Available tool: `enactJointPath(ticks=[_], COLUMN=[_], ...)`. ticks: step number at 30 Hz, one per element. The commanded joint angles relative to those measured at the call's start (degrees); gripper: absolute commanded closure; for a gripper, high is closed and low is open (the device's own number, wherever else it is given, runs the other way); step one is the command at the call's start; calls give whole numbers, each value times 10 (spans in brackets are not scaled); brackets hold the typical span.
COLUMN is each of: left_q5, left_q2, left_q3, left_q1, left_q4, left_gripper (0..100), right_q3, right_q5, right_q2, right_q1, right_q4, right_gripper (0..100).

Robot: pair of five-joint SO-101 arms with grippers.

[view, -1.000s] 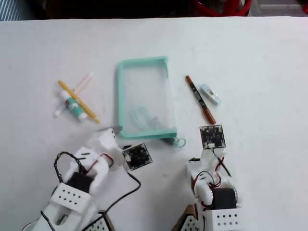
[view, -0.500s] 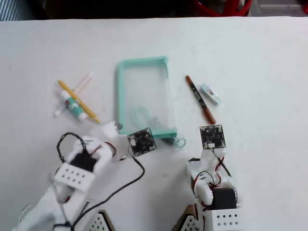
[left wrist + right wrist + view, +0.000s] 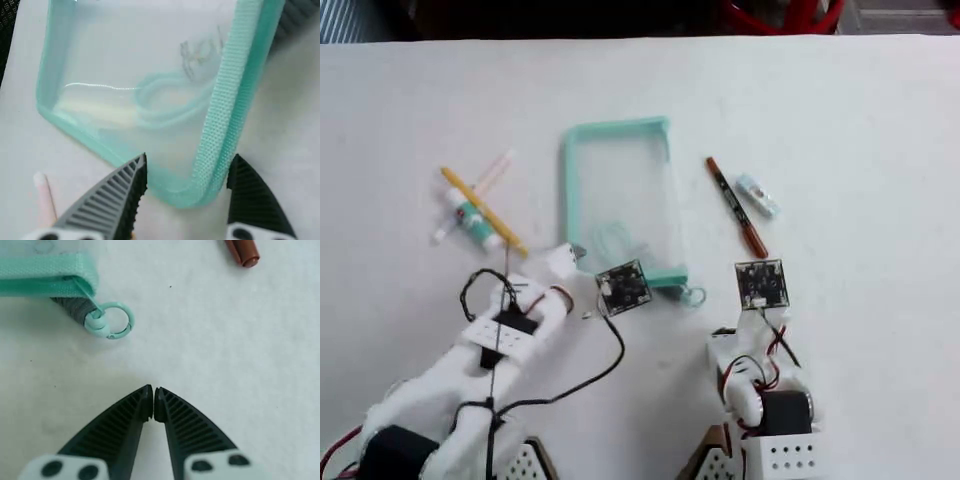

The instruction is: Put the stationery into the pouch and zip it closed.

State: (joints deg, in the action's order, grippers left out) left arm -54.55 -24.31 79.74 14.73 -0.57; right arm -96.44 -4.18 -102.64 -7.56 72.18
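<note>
**Left gripper [image 3: 189, 159] spread over a corner of the pouch [image 3: 616, 127]; right gripper [image 3: 153, 390] closed on nothing.**

The pouch lies flat at table centre: a clear, glossy film panel framed by woven teal webbing, likely light, limp and slippery. The stiffer webbing edge looks a better hold than the film. The left gripper's ribbed jaws stand wide apart at the pouch's 7 o'clock corner, one to each side of the webbing and holding nothing. The right gripper's tips meet, near the ring pull [image 3: 116, 320] at the pouch's 5 o'clock corner. That small rigid loop is the probable hold for zipping. At 9 o'clock lie a slim yellow pencil [image 3: 483, 211] and a glue stick [image 3: 472, 220]; at 3 o'clock, a brown pen [image 3: 737, 207]. All look rigid and light, and apt to roll.
</note>
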Motion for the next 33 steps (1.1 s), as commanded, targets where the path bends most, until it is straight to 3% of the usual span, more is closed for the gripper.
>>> enactJointPath(ticks=[1,9,14,19,33], left_q5=[1,37,35,-76,-71], left_q2=[30,104,144,197,236], left_q3=[-29,-25,-25,-27,20], left_q1=[5,4,16,29,58], left_q4=[-80,-245,-306,-354,-664], left_gripper=[755,789,887,976,976], right_q3=[-4,-4,-4,-4,-4], right_q5=[-7,-7,-7,-7,-7], right_q2=[-5,-5,-5,-5,-6], right_q1=[0,0,0,0,0], right_q4=[3,3,3,3,-15], right_gripper=[974,974,974,974,974])
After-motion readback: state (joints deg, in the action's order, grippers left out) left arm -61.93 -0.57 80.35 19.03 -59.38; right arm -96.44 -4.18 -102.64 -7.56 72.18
